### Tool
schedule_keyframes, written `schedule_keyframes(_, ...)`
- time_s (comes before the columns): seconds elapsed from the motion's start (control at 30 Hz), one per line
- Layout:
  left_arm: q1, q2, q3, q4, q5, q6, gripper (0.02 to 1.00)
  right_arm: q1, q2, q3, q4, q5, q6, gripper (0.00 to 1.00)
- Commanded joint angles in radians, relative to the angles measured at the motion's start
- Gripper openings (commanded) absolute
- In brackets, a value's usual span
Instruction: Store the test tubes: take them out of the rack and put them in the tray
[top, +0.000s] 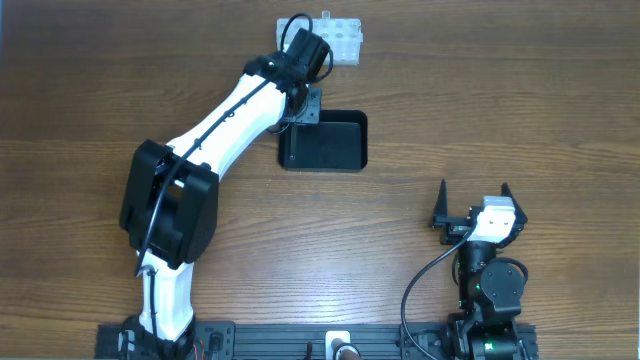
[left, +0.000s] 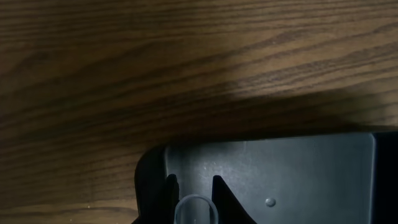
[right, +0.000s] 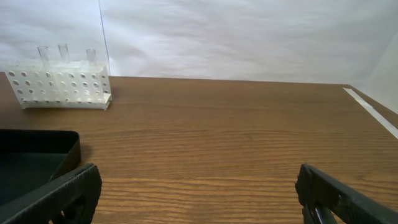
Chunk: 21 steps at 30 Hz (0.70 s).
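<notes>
A clear test tube rack (top: 340, 40) stands at the table's far edge; in the right wrist view the rack (right: 59, 87) holds three upright tubes (right: 62, 51). Just in front of it lies the black tray (top: 330, 145). My left gripper (top: 303, 103) hangs over the tray's far-left corner, shut on a clear test tube (left: 196, 208) whose round rim shows between the fingers (left: 171, 190). Below it is the tray's floor (left: 298, 168). My right gripper (top: 472, 195) rests near its base, open wide with nothing in it, well away from the tray (right: 31, 155).
Bare wooden tabletop surrounds the tray and rack. A white wall or sheet stands behind the rack in the right wrist view. The table's right edge (right: 373, 112) shows there as a pale strip.
</notes>
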Motion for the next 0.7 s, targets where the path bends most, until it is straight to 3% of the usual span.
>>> schedule_keyframes(0.03, -0.002, 0.014, -0.003, -0.002, 0.014, -0.014, 0.069, -0.005, -0.009, -0.006, -0.001, 0.009, -0.001, 0.991)
schedule_keyframes(0.53, 0.003, 0.075, -0.003, 0.007, 0.013, -0.014, 0.112, -0.005, -0.009, -0.006, -0.001, 0.009, -0.001, 0.991)
schedule_keyframes(0.6, 0.004, 0.075, -0.003, 0.011, 0.013, -0.014, 0.156, -0.005, -0.009, -0.006, -0.001, 0.009, -0.001, 0.991)
schedule_keyframes(0.7, 0.005, 0.075, -0.003, 0.011, 0.013, -0.014, 0.316, -0.005, -0.009, -0.006, -0.001, 0.009, -0.001, 0.993)
